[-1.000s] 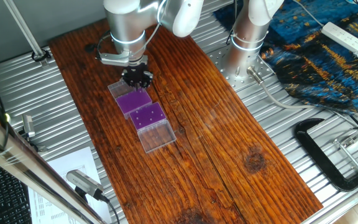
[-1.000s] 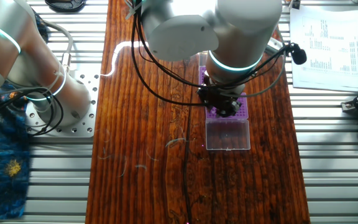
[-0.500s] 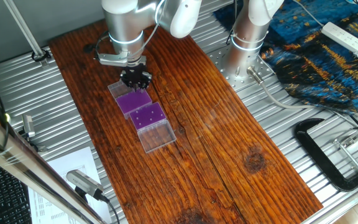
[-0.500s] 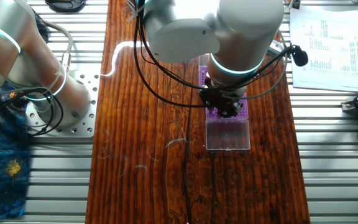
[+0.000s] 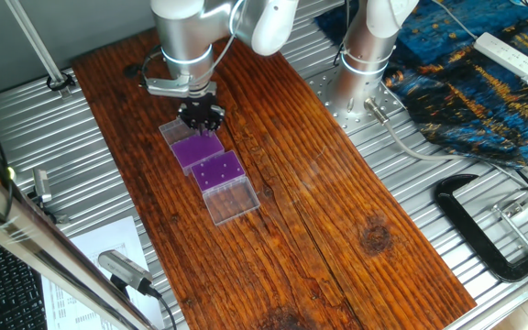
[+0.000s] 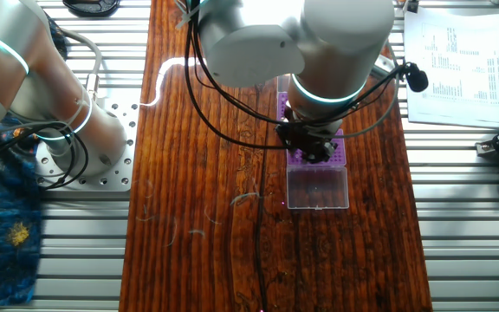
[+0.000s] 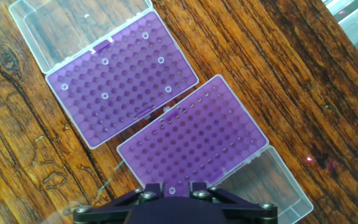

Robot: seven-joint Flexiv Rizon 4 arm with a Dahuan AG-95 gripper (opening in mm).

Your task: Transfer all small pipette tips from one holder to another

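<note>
Two purple racks lie side by side with clear lids folded open. The one rack [image 7: 122,78] [image 5: 219,171] holds several small pipette tips [image 7: 160,60], seen as white dots. The other rack [image 7: 194,134] [image 5: 196,147] is nearly bare. One tip [image 7: 171,190] shows at its near edge, right between my fingers [image 7: 148,194]. My gripper [image 7: 172,191] [image 5: 202,117] [image 6: 312,149] hangs low over that edge, jaws close together on either side of this tip. I cannot tell whether they grip it.
Clear lids [image 5: 230,203] [image 7: 79,22] extend from both racks on the wooden board [image 5: 319,183]. The arm's base [image 5: 360,73] stands at the far right, and a black clamp [image 5: 484,229] lies on the metal table. Papers [image 6: 457,61] lie beside the board.
The arm has hardly moved. The racks and tips have not moved.
</note>
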